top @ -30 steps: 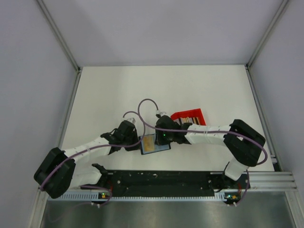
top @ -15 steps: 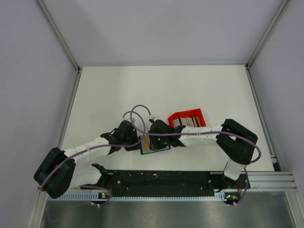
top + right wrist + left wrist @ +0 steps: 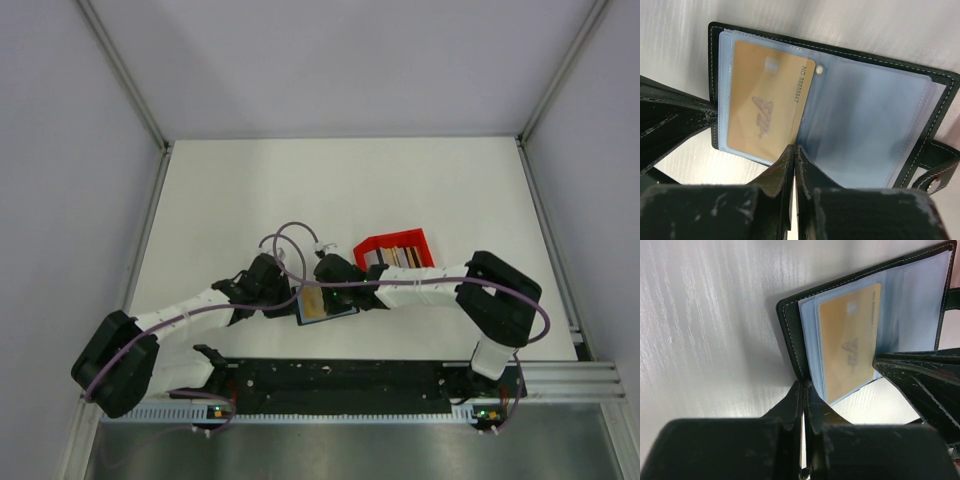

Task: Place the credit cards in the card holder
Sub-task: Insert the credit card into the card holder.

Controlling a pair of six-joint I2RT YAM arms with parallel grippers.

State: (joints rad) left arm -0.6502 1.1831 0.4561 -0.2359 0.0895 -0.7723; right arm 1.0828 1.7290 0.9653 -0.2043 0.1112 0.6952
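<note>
The small black fold-over card holder with pale blue-grey clear sleeves point(image 3: 875, 125) lies open on the white counter point(image 3: 350, 180), just below the centre of the overhead view, between the two arms. A tan plastic card with a printed number point(image 3: 765, 105) sits in the sleeve on the left half of the right wrist view, apparently almost fully seated. The right tool point(image 3: 793, 157) has its fingers pressed together with nothing between them, its tip at that card's lower edge. The left tool point(image 3: 803, 395) is likewise narrowed to a slit. Its tip meets the holder's stitched black edge in the lower middle of its own view, and I cannot tell whether a thin flap is pinched there or the edge is merely pressed down. The step in hand looks like seating this card while the holder is steadied. More credit cards point(image 3: 400, 255) show as dark and tan stripes in the shallow red tray point(image 3: 364, 248), just right of centre in the overhead view. The next move probably calls for the right tool to lift clear, spread, and take another card from the tray while the left tool keeps the holder open.
</note>
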